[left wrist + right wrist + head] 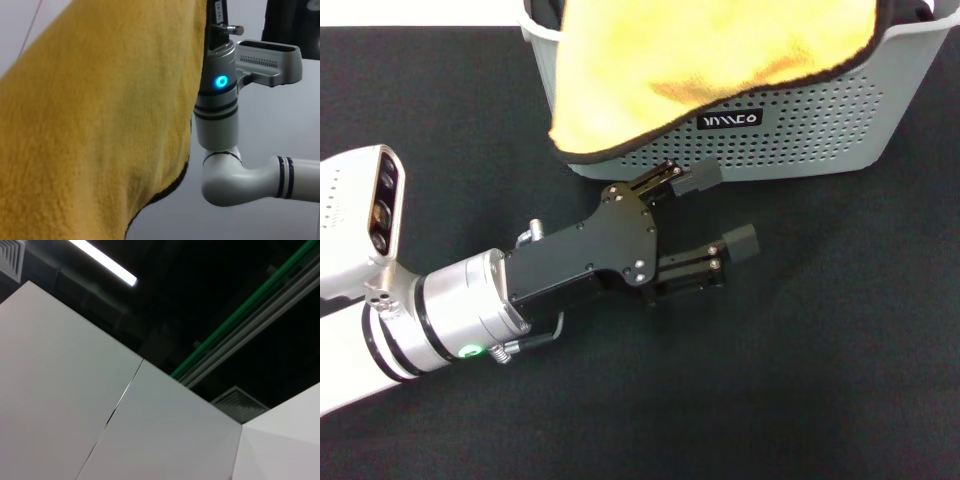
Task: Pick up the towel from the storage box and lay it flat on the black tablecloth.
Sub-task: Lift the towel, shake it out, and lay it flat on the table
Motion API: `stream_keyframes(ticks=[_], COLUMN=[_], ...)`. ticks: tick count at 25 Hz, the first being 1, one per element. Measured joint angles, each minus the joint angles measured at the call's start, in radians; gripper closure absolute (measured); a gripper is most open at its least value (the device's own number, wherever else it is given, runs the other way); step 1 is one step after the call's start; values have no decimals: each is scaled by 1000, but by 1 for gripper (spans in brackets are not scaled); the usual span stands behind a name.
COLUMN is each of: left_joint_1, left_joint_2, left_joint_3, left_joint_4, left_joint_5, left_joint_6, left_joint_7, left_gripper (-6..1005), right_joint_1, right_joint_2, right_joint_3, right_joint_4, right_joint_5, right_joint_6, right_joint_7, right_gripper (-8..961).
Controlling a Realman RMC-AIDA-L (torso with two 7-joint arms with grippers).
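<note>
The towel (710,45) hangs from my right gripper in front of the storage box (820,130), and one black-edged corner hangs over the box's front wall at its left end. My left gripper (722,210) is open just in front of that wall, over the black tablecloth (840,330). Its upper finger (700,178) is near the hanging corner, and nothing is between the fingers. The left wrist view is filled by the towel (90,130) up close. My right arm (217,115) stands upright behind it with its gripper out of view.
The light grey box carries a small black label (729,119) on its front wall. A white surface (420,12) shows beyond the cloth's far edge. The right wrist view holds white panels (75,405) and a dark ceiling with a strip light (105,261), a green rail and vents.
</note>
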State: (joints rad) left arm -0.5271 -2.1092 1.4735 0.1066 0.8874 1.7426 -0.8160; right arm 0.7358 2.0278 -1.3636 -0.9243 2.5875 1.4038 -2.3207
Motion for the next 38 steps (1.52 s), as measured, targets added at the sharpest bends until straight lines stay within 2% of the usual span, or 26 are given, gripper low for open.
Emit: stream_keyframes(ticks=[8, 27, 38], left_joint_1=[5, -13, -38], left_joint_2=[0, 0, 0], left_joint_3=[1, 2, 2], left_joint_4=[-7, 2, 6], left_joint_5=[-108, -150, -205], left_joint_6=[-17, -66, 26], left_joint_7=[-18, -108, -278], left_gripper=[155, 156, 157], right_joint_1=[12, 61, 65], right_joint_2=[0, 0, 0], right_joint_3=[-13, -52, -138], right_joint_4=[-3, 7, 42], right_joint_5=[9, 38, 74], right_joint_6=[0, -40, -49], right_joint_7=[-2, -73, -191], right_gripper=[945, 945, 944])
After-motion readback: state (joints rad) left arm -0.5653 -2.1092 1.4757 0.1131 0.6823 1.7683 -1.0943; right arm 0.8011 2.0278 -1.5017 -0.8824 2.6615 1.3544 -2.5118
